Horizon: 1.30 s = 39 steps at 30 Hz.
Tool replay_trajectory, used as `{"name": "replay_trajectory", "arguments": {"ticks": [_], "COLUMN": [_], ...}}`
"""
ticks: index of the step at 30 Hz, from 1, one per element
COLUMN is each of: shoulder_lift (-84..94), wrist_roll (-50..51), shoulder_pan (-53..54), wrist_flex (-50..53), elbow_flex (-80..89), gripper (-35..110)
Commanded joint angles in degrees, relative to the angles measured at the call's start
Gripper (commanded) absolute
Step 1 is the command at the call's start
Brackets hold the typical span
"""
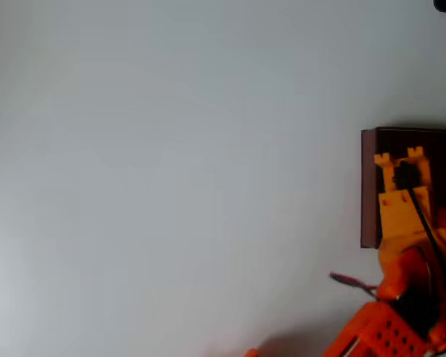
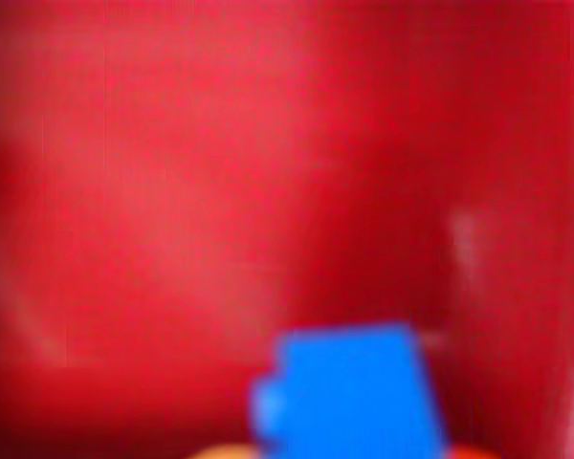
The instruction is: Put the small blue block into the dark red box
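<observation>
At the right edge of the overhead view stands the dark red box (image 1: 369,190), and my orange gripper (image 1: 399,158) reaches down inside it from the near side. In the wrist view the small blue block (image 2: 349,392) sits low in the middle, large and close. Slivers of the orange fingers (image 2: 220,451) show at its lower corners. The gripper is just opening at the block. Behind the block the blurred red inside of the box (image 2: 220,172) spreads across the picture. From overhead the arm hides the block.
The white table (image 1: 171,171) stretches to the left of the box. A thin red wire (image 1: 349,280) sticks out to the left of the arm near its base (image 1: 379,335), at the bottom right.
</observation>
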Motion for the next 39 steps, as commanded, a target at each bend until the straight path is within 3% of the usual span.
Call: {"name": "replay_trajectory", "arguments": {"ticks": [1,10,12,16,28,39], "shoulder_lift": [-2.81,10.28,17.75,34.28,84.37,84.81], "wrist_roll": [0.53,-3.43,-4.92,-6.68,-14.24,-25.22], "shoulder_pan": [1.49,-5.54,-8.44,-16.17,-45.97,-68.64], "wrist_flex": [-0.79,11.16,13.89,16.96,28.21,34.28], "elbow_flex": [-1.76,-0.09,2.64,11.16,40.08,47.29], "gripper": [20,22,21,0,0,0]}}
